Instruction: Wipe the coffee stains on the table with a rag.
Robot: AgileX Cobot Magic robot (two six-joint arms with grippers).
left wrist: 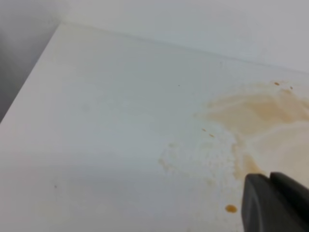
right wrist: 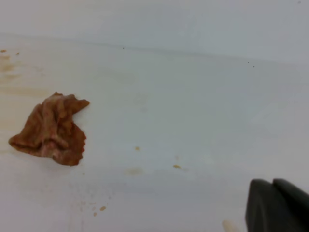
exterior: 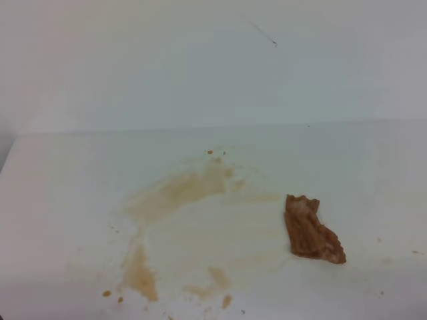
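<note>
The rag [exterior: 310, 230], a small wrinkled reddish-brown cloth, lies flat on the white table [exterior: 60, 200], right of centre. The coffee stains [exterior: 180, 190] spread left of it as tan smears, with a darker streak [exterior: 139, 270] and small droplets near the front. In the left wrist view the stains [left wrist: 256, 111] lie ahead of my left gripper [left wrist: 270, 178], whose dark fingers meet at the bottom right corner. In the right wrist view the rag [right wrist: 50, 130] lies far left of my right gripper [right wrist: 273, 183], also shut and empty. Neither gripper shows in the exterior view.
A plain white wall [exterior: 200, 67] rises behind the table's back edge. The table's left edge [left wrist: 29, 87] drops off to a dark gap. A few tiny brown specks [right wrist: 137, 148] dot the table right of the rag.
</note>
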